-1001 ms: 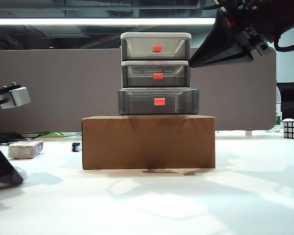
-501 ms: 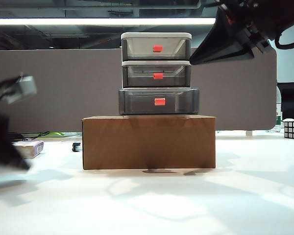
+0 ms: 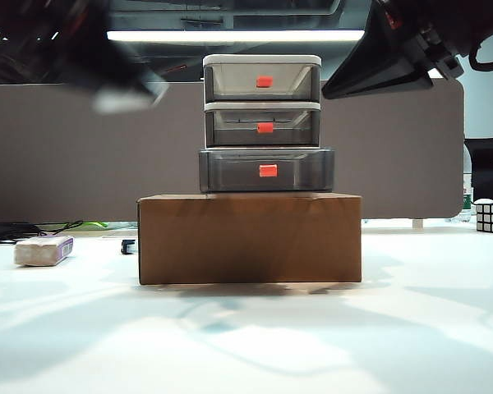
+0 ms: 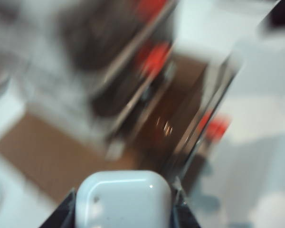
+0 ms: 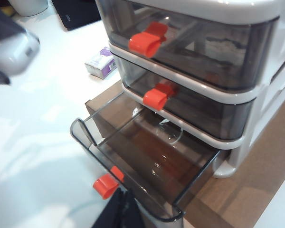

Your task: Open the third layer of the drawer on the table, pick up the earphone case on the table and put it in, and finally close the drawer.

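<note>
White and glossy, the earphone case (image 4: 124, 199) sits pinched between the fingers of the left gripper (image 3: 125, 92), which hangs blurred high at the upper left of the exterior view, beside the drawer (image 3: 262, 123). That unit stands on a cardboard box (image 3: 250, 238) on the table (image 3: 246, 336). Its third layer (image 5: 142, 161) is pulled out. The right gripper (image 5: 118, 211) hovers just by the layer's red tab (image 5: 106, 185); its jaws are shut, holding nothing.
</note>
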`<action>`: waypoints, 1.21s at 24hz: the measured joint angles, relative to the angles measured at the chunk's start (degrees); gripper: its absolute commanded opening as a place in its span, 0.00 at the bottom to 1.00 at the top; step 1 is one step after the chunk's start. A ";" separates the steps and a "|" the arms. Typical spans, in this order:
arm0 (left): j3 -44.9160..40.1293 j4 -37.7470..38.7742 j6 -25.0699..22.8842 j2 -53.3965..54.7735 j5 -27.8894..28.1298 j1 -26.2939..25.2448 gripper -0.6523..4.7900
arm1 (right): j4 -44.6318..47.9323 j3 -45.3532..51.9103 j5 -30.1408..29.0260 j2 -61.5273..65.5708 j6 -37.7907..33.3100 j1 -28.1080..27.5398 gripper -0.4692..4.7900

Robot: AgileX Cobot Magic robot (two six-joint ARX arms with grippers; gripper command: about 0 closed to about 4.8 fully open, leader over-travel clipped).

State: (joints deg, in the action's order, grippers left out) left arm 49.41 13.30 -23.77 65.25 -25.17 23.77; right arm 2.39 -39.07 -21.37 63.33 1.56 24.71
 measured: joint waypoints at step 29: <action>2.47 -21.46 0.92 20.00 9.55 13.33 0.67 | -4.07 0.00 0.28 -4.70 0.00 -0.07 0.08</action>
State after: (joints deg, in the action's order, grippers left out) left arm 51.88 -8.16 -22.85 85.25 -15.62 37.10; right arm -1.67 -39.07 -21.08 58.63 1.56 24.64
